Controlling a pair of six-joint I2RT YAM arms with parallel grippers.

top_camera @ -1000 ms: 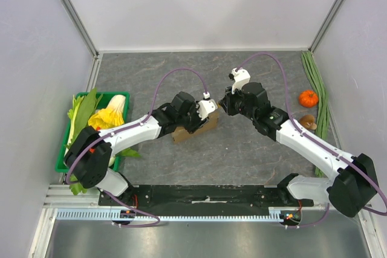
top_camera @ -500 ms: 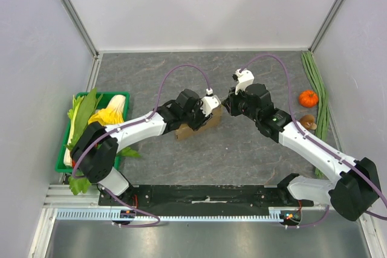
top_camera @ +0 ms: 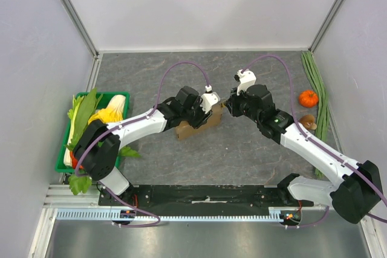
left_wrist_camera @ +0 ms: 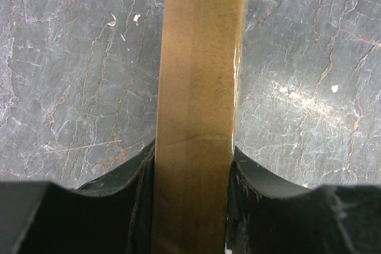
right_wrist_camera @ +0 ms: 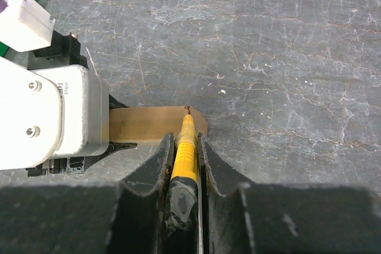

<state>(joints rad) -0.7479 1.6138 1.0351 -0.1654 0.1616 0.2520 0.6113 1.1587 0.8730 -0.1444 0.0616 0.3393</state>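
Top external view: the left gripper [top_camera: 204,112] clamps a cardboard box [top_camera: 195,127] at mid-table. The right gripper [top_camera: 230,106] pinches a yellow-handled tool [right_wrist_camera: 186,147], its tip on the box's end. Judging by this, the box needs a firm, level hold and the tip a straight, light line.

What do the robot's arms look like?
The left arm and right arm have long white parts joined by chunky black joints. A thin purple cable loops over each one to a small white box near the wrist. The fingers are black. The right arm has a tiny green light.
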